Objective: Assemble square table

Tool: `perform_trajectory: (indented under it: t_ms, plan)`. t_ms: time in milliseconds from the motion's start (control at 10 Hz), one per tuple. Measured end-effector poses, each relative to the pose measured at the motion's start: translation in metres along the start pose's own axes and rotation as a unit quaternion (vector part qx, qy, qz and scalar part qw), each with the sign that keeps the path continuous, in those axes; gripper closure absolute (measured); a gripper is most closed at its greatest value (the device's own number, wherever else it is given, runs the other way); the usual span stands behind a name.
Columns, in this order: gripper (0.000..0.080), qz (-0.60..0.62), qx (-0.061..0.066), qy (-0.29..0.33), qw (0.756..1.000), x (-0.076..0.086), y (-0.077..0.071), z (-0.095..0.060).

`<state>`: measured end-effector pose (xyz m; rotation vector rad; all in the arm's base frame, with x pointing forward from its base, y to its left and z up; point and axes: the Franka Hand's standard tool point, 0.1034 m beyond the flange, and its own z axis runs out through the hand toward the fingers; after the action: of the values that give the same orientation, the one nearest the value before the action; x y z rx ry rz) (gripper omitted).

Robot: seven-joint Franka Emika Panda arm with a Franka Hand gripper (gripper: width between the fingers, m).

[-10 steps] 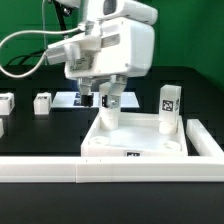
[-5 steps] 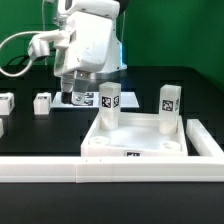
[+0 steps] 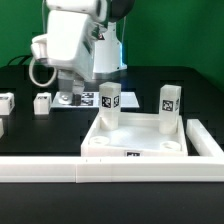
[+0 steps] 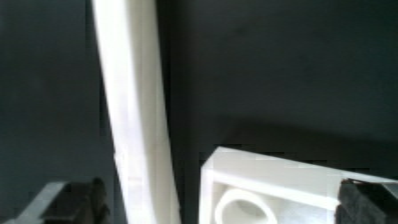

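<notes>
my fingers [image 4: 75, 202] apart, empty. next loose leg [image 3: 42, 103]: prob light, stiff, slick plastic imo, so grab mid-body across flat sides.

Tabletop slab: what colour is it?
White slab, black-and-white tag on its edge; exterior view best.

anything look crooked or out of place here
Nothing stands out. The two legs standing in the table's rear corners look upright. The loose legs at the exterior view's left sit squarely on the black surface. The gripper is open and holds nothing.
</notes>
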<state>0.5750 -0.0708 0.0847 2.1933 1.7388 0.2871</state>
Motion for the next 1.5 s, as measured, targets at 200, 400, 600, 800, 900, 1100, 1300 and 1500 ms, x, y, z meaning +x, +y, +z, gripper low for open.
perform_trajectory:
  t_ms: [200, 400, 600, 800, 900, 1100, 1300, 1500]
  plan:
    - [0.015, 0.079, 0.006, -0.005, 0.997, -0.016, -0.005, 0.002]
    - [0.015, 0.151, 0.008, -0.011, 0.989, -0.032, -0.005, 0.003]
    - [0.015, 0.194, 0.008, -0.009, 0.981, -0.027, -0.005, 0.004]
    - [0.015, 0.256, 0.008, -0.009, 0.966, -0.028, -0.004, 0.004]
    - [0.015, 0.281, 0.012, -0.012, 0.96, -0.032, -0.005, 0.004]
    - [0.015, 0.377, 0.041, -0.034, 0.925, -0.052, -0.013, 0.002]
    - [0.015, 0.394, 0.062, -0.054, 0.915, -0.078, -0.022, 0.002]
    - [0.015, 0.41, 0.086, -0.073, 0.905, -0.098, -0.032, -0.003]
